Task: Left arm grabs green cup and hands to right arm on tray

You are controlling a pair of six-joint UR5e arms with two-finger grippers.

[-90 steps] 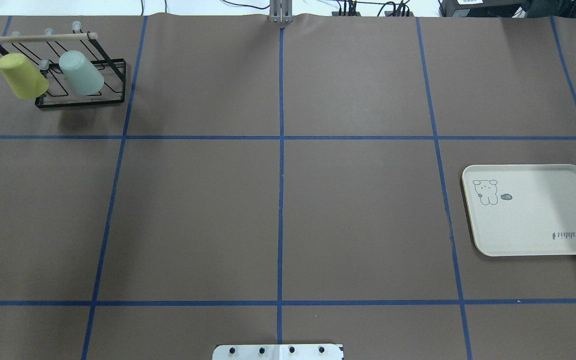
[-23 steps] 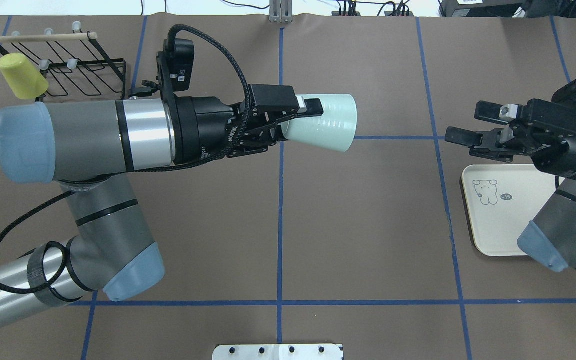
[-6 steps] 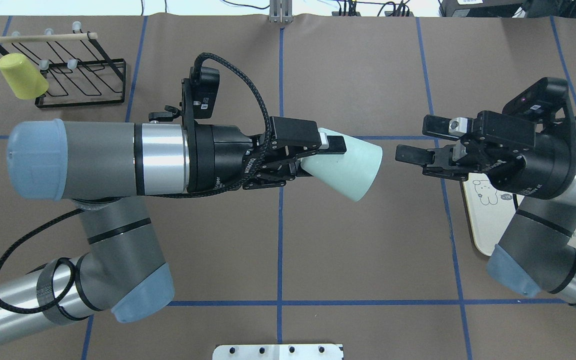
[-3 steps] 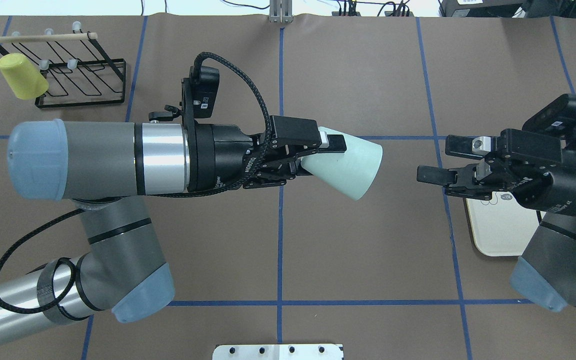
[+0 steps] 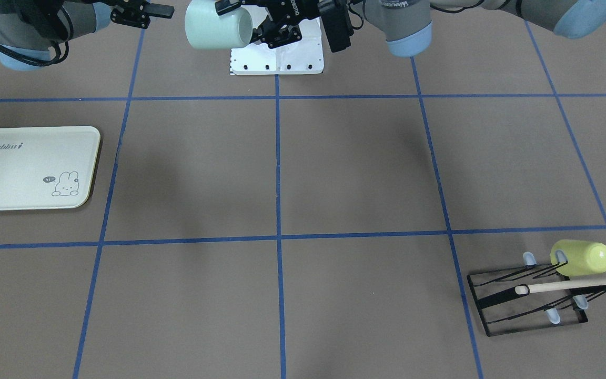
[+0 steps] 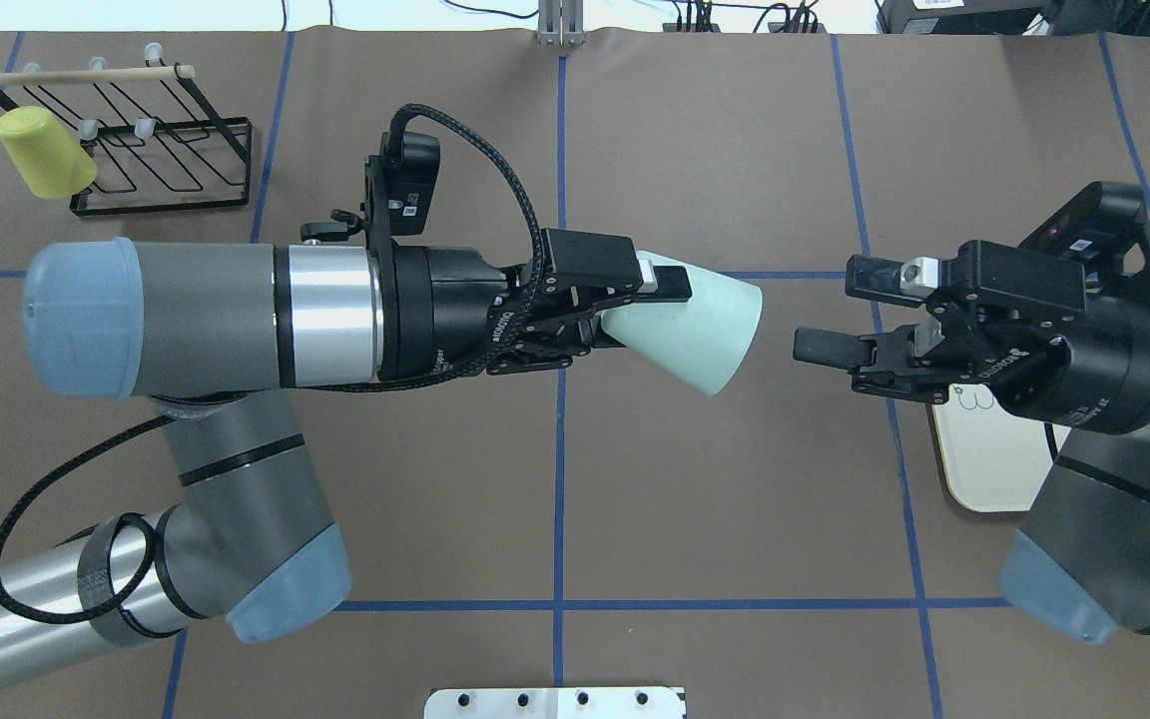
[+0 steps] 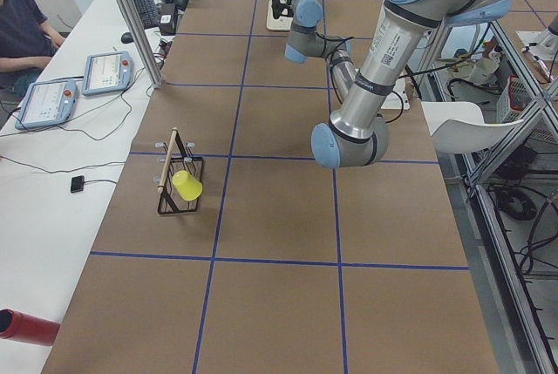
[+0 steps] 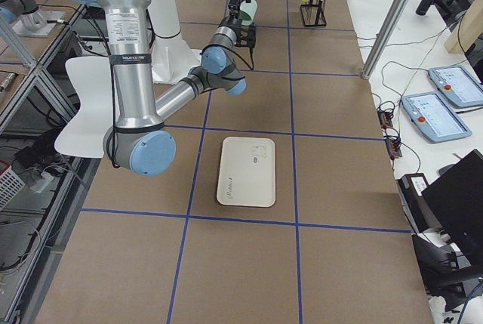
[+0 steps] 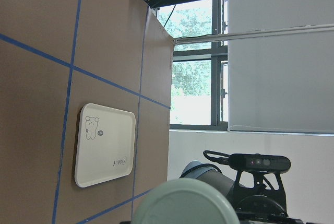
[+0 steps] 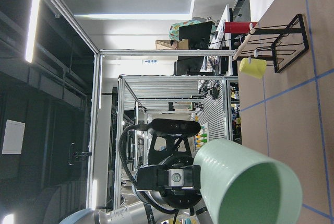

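While the left arm (image 6: 206,315) reaches level across the brown paper-covered table (image 6: 735,499), its black left gripper (image 6: 640,305) is clamped on the narrow base end of the green cup (image 6: 705,325). One flat finger lies along the cup's top wall. The other is mostly hidden beneath, so its contact apparently matches but cannot be confirmed.

The cup is a smooth, pale mint plastic tumbler, tapered and without a handle. It is held on its side in the air near the middle of the overhead view. Its wide open mouth points toward 3 to 4 o'clock. The right wrist camera looks straight into that round, matte mouth.

At 3 o'clock of the cup, near it but apart, the right gripper (image 6: 832,308) faces it with both fingers spread wide and nothing between them. The right arm (image 6: 1114,499), grey tube with pale blue caps, rises from 4 o'clock.

The tray (image 5: 24,158) is cream and rectangular, with rounded corners and a raised rim. It lies flat at 3 to 4 o'clock of the overhead view, partly under the right gripper's wrist. It shows a bunny drawing and "Rabbit" script.

At 10 o'clock stands a black wire rack (image 6: 161,170) with a pale wooden bar. A yellow-green cup (image 6: 44,152) hangs inverted on one prong.
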